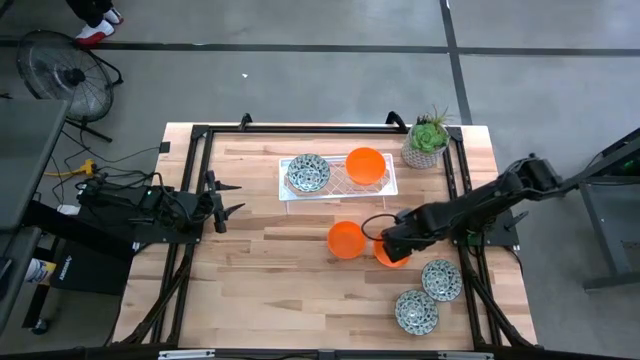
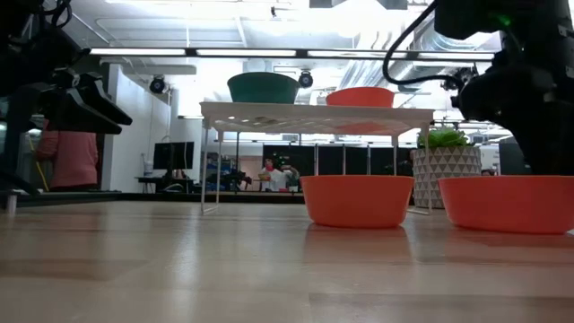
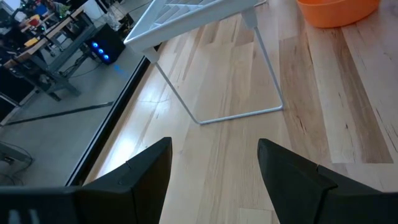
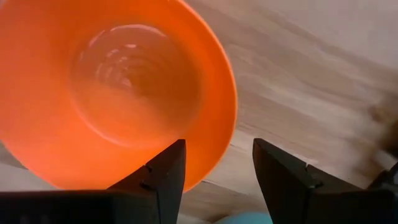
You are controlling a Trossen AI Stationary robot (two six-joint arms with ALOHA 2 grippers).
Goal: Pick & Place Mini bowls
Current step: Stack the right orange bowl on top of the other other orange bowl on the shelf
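An orange mini bowl (image 1: 393, 256) (image 4: 118, 87) (image 2: 507, 202) sits on the table under my right gripper (image 1: 385, 240) (image 4: 217, 142). That gripper is open and points down, one finger over the bowl's inside and one outside its rim, apart from it. A second orange bowl (image 1: 345, 240) (image 2: 356, 199) rests just to its left. A third orange bowl (image 1: 365, 165) and a mosaic bowl (image 1: 307, 173) stand on the white rack (image 1: 290, 190). Two more mosaic bowls (image 1: 441, 279) (image 1: 416, 311) sit near the right near corner. My left gripper (image 1: 228, 197) (image 3: 214, 142) waits open at the table's left.
A pale pot with a green plant (image 1: 427, 142) stands at the far right, beside the rack. The rack's wire legs (image 3: 236, 115) rest on the wood ahead of my left gripper. Black frame rails (image 1: 190, 180) run along the table's sides. Bare wood lies in the near left part.
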